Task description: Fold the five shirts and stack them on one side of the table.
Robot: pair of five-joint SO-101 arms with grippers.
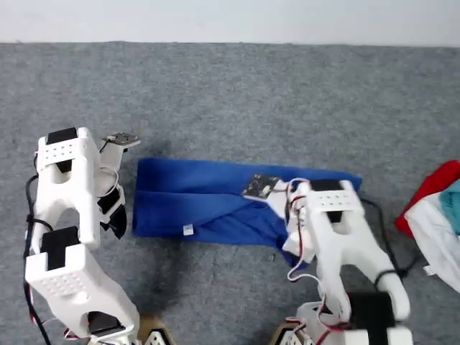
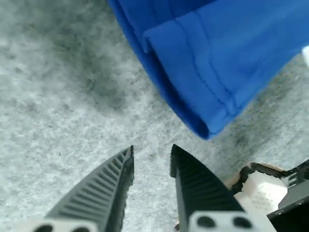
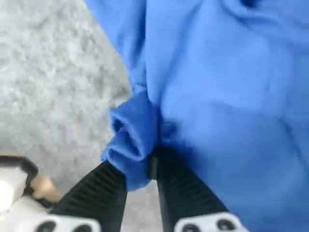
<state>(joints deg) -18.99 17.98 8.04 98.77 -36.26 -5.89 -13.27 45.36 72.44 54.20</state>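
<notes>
A blue shirt (image 1: 215, 198) lies folded into a long band across the middle of the grey table (image 1: 230, 93). My right gripper (image 3: 150, 166) is shut on a bunched fold of the blue shirt (image 3: 217, 96) at its near right edge. My left gripper (image 2: 150, 157) is open just off the shirt's left end, above bare felt, with the blue shirt's folded corner (image 2: 207, 67) a short way beyond its fingertips. In the high view the left arm (image 1: 72, 187) stands left of the shirt and the right arm (image 1: 330, 215) covers the shirt's right end.
A heap of other shirts (image 1: 438, 215), red, white and teal, lies at the table's right edge. Grey felt stretches open behind the blue shirt up to the white wall (image 1: 230, 18).
</notes>
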